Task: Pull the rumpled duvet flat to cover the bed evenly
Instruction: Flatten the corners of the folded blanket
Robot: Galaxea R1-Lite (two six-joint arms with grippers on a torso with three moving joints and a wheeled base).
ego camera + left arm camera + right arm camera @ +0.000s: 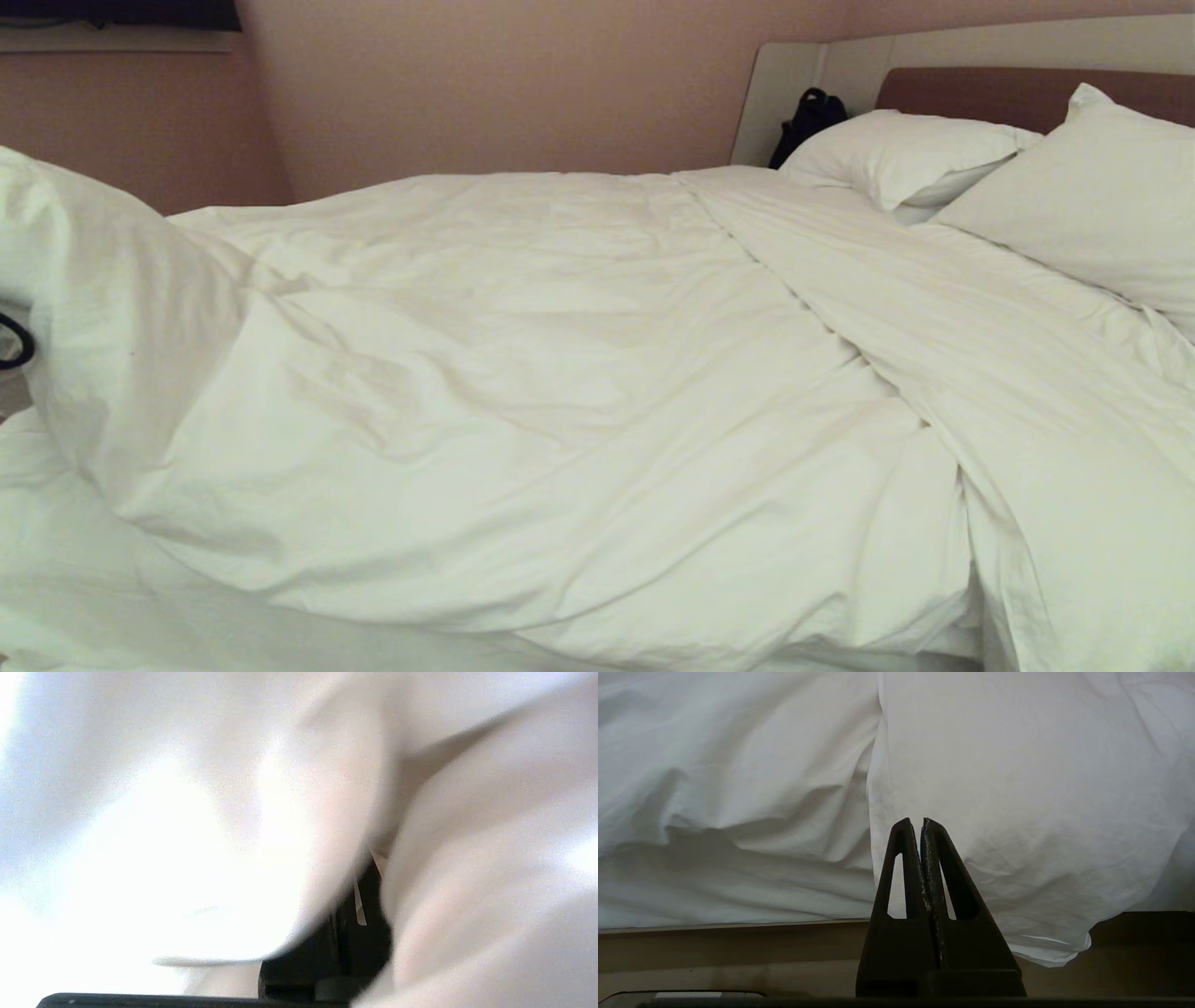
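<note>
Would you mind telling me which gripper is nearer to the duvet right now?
Left. The left gripper is shut on the duvet, lifting its left edge. The right gripper hangs shut and empty beside the bed.

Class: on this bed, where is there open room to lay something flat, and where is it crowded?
Open: the broad duvet middle, between the raised fold at left and the long diagonal ridge. Crowded: the headboard end, with two pillows and a black bag.
</note>
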